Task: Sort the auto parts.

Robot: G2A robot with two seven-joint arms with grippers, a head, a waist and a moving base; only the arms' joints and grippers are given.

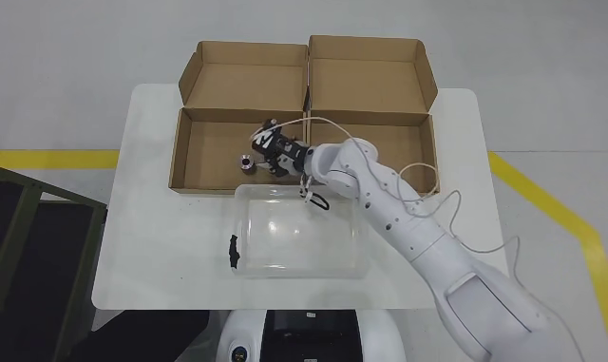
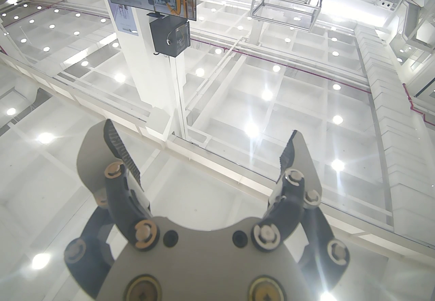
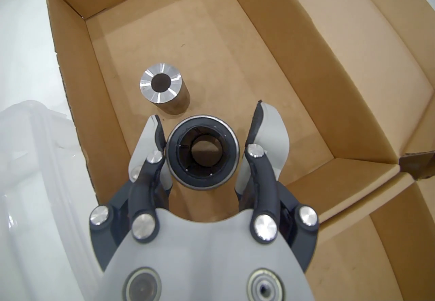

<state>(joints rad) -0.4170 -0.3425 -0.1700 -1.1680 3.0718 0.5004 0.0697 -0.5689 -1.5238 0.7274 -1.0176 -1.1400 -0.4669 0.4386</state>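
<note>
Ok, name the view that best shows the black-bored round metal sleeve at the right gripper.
The right wrist view: the round metal sleeve sits centred at the right gripper, seen end-on, over the brown cardboard box. In the top view the arm covers nearly all of it. The left wrist view faces the ceiling.

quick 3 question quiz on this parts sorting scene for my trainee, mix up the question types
1. True or false: the silver cylinder stands upright inside a cardboard box.
2. What does the right claw straddle? A) a black-ringed sleeve B) a screwdriver C) nothing
3. Fill in: the left claw is empty and ___.
Key: 1 true; 2 A; 3 open
</note>
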